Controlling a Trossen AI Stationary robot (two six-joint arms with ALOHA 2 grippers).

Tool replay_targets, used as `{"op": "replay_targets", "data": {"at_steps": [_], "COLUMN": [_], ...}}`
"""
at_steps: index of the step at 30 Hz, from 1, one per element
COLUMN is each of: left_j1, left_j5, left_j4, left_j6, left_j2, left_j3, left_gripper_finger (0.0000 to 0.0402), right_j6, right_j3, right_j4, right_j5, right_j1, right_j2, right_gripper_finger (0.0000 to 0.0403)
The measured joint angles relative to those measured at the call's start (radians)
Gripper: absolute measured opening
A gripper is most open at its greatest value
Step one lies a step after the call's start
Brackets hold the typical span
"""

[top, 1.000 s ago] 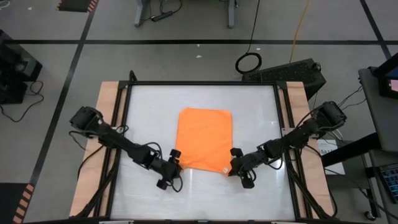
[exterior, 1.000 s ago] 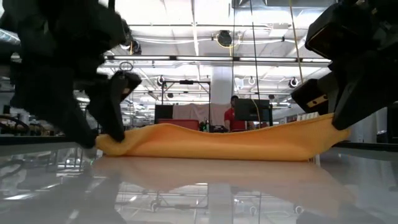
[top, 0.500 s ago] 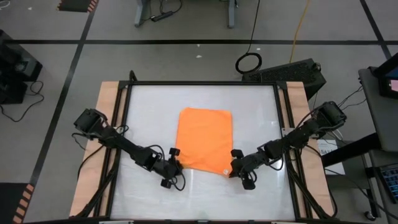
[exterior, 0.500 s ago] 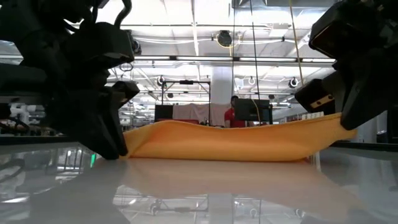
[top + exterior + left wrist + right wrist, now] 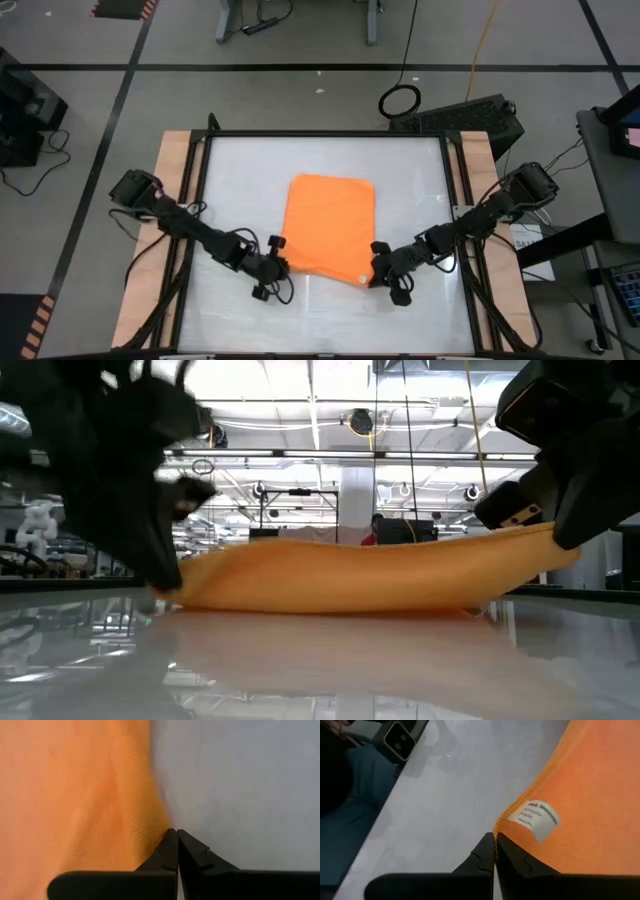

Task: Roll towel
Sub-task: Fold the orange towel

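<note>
A: Both grippers are pinching the towel's [image 5: 329,226] near corners, left gripper [image 5: 279,266] and right gripper [image 5: 372,274] clamped tight on the hem, towel lying mid-bench [image 5: 240,180].
B: Risk?
A: 1 thin pinch slipping, I think, skewing the roll. Nothing is blocking the far side.

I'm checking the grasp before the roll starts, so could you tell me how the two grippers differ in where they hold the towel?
The left gripper pinches the near left corner of the towel, a plain edge; the right gripper pinches the near right corner, beside the white label. In the low view the right corner is lifted higher than the left. Both are shut on the fabric.
</note>
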Motion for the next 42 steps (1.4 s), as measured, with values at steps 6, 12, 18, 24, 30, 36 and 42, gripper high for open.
{"op": "replay_targets", "data": {"at_steps": [6,12,18,24,30,36,42], "left_j1": [-0.008,-0.01,-0.019,-0.023,-0.023,-0.023,-0.023], "left_j5": [0.139,0.216,0.224,0.256,0.299,0.31,0.309], "left_j4": [0.009,-0.039,-0.033,-0.033,-0.049,-0.064,-0.058], "left_j6": [0.006,-0.043,-0.045,-0.045,-0.041,-0.041,-0.045], "left_j2": [-0.077,-0.062,-0.062,-0.062,-0.063,-0.064,-0.064], "left_j3": [0.003,0.003,0.004,0.004,0.004,0.004,0.004], "left_gripper_finger": [0.0001,0.0001,0.0001,0.0011,0.0014,0.0055,0.0134], "right_j6": [0.024,0.023,0.025,0.01,-0.042,-0.152,-0.229], "right_j3": [0.0,0.0,0.0,0.0,0.0,0.0,0.0], "right_j4": [-0.021,-0.022,-0.038,-0.065,-0.086,-0.104,-0.111], "right_j5": [-0.031,-0.031,-0.058,-0.049,0.098,0.263,0.269], "right_j1": [0.013,0.013,0.012,0.004,-0.03,-0.096,-0.216], "right_j2": [0.0,0.0,0.0,-0.026,-0.074,-0.082,-0.082], "right_gripper_finger": [0.003,0.0096,0.016,0.0186,0.0187,0.0187,0.0187]}}
